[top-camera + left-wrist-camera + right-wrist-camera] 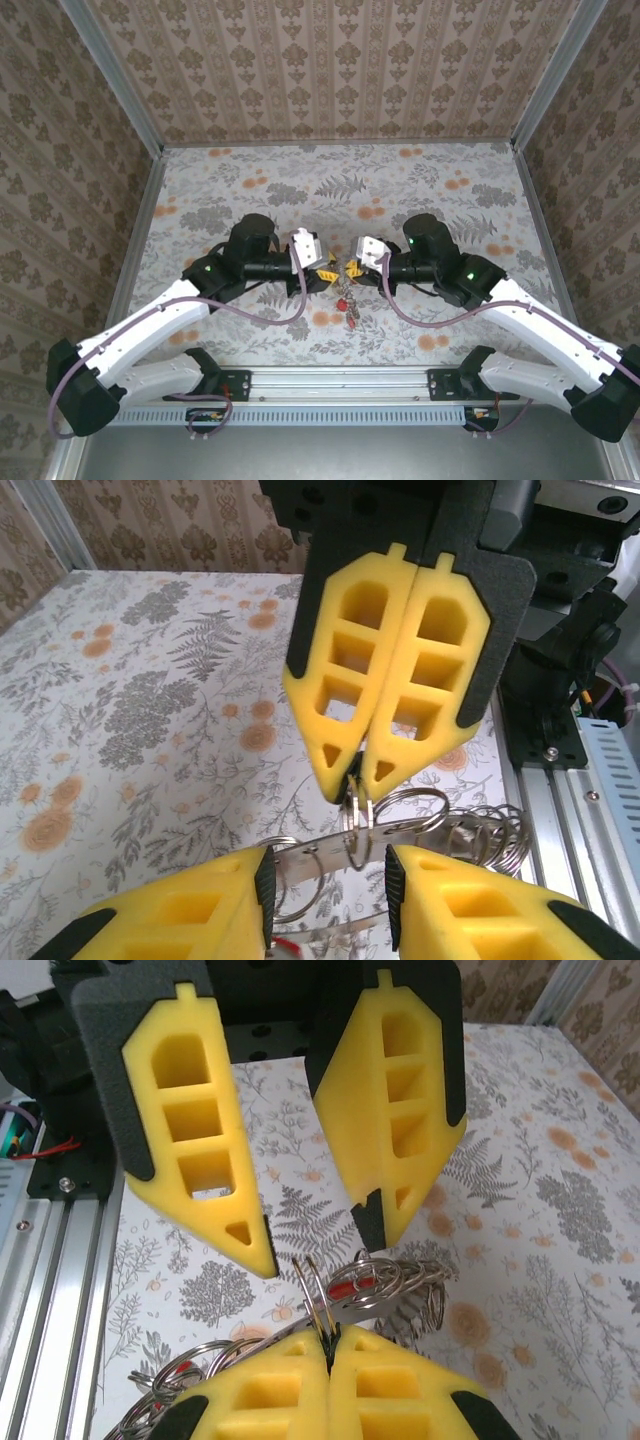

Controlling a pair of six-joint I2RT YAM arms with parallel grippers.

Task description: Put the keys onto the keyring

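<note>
Where the two arms meet over the middle of the flowered table, the top view shows the right gripper and the left gripper tip to tip, very near each other. A small bunch of keys, partly red, sits just beside the right gripper on the side of the arm bases. I cannot tell whether it hangs or rests on the table.

From the left wrist camera, the right gripper reaches in from the top with its two yellow fingers pressed together. Its tips pinch a thin silver keyring, which stands on edge directly at them. More wire rings are bunched just beside the right gripper's tips, toward the metal rail. A flat metal strip passes close under those tips. The left gripper's own fingers stand apart at the lower edge with a clear gap between them, and they hold nothing.

From the right wrist camera, the right gripper's fingers are clenched together at the lower edge, and the keyring rises upright from the seam between them. One of the keys, red-headed, shows through the rings just beyond the right gripper's tips. The left gripper's fingers are spread wide past the right gripper, one on each side of the keyring, not touching it.
</note>
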